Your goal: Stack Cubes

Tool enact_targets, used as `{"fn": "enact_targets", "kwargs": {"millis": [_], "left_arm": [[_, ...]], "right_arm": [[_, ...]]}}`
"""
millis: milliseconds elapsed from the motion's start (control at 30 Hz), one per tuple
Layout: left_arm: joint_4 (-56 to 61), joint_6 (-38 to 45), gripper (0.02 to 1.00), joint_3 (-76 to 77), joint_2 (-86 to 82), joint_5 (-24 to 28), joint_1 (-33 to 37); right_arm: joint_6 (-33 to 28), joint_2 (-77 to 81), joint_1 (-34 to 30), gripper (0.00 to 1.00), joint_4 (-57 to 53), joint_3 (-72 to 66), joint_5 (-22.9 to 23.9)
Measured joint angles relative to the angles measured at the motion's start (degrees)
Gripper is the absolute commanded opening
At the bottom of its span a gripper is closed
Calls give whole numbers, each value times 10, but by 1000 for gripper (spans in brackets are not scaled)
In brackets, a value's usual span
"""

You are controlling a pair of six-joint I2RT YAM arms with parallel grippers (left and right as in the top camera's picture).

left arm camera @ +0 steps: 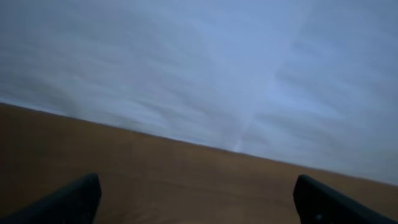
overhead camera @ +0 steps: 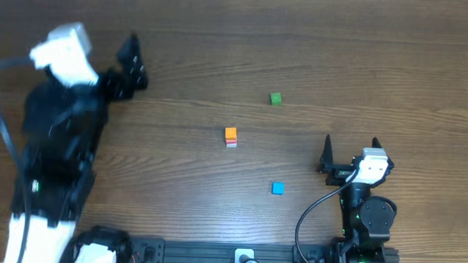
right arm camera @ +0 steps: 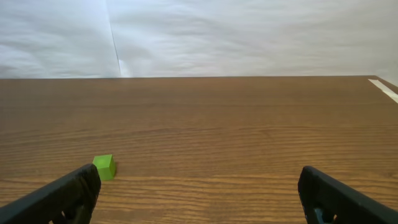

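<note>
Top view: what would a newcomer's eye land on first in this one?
Three small bright cubes on the dark wooden table: an orange cube at the centre, a green cube farther back and to the right, a blue cube nearer the bases. Then the bulky left arm along the left side, and the right gripper at right, fingers open and empty.

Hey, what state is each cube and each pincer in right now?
Green cube: loose, unstacked.
Blue cube: loose, unstacked.
Orange cube: seems stacked on a paler cube.
Left pincer: open, empty.
Right pincer: open, empty.
</note>
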Motion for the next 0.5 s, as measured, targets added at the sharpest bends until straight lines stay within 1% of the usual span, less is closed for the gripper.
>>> {"fn": "enact_targets", "kwargs": {"millis": [267, 500], "left_arm": [[72, 51, 993, -206, -201, 82, 65], [87, 62, 996, -359, -347, 124, 97]], "right_arm": [[0, 0, 0, 993, 0, 0, 0], [0, 1, 0, 991, 0, 0, 0]]}}
